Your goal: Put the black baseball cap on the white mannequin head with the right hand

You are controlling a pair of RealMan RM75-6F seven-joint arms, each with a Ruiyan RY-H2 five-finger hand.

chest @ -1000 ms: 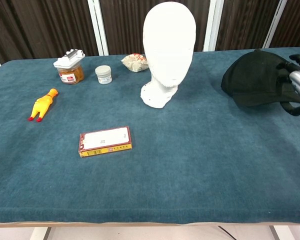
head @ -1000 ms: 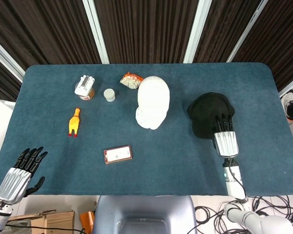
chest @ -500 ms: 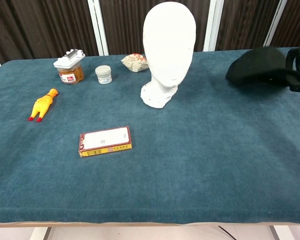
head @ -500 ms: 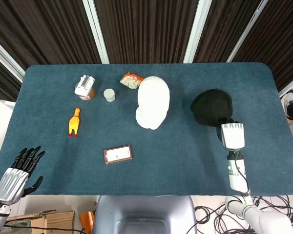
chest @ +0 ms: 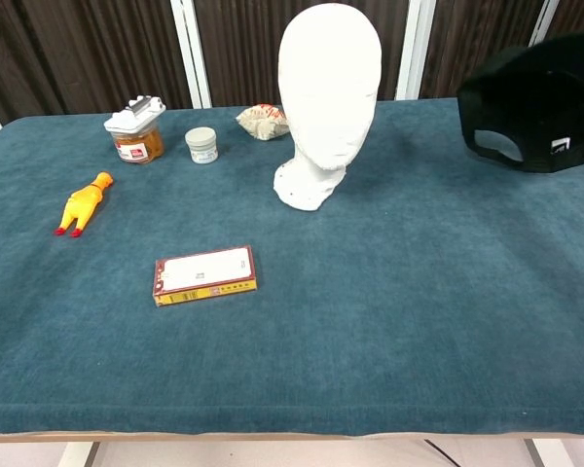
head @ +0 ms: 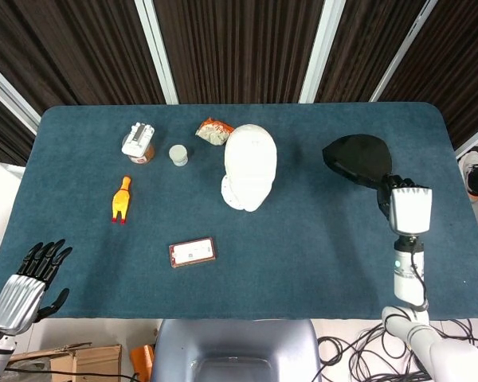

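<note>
The black baseball cap (head: 356,158) hangs in the air above the table's right side, held by my right hand (head: 407,207) at its near right edge. In the chest view the cap (chest: 531,100) is lifted clear of the cloth and shows its rear strap opening; the hand itself is out of that frame. The white mannequin head (head: 249,166) stands upright at mid-table, left of the cap, and is bare on top (chest: 329,86). My left hand (head: 25,285) hovers off the table's near left corner with its fingers apart and nothing in it.
A white-lidded jar (head: 138,142), a small white pot (head: 178,154) and a snack packet (head: 214,130) sit behind and left of the mannequin head. A yellow rubber chicken (head: 122,199) lies further left. A red-edged flat box (head: 192,251) lies toward the front.
The right hand has raised the cap off the table and carried it up and to the right. The left hand has barely shifted.
</note>
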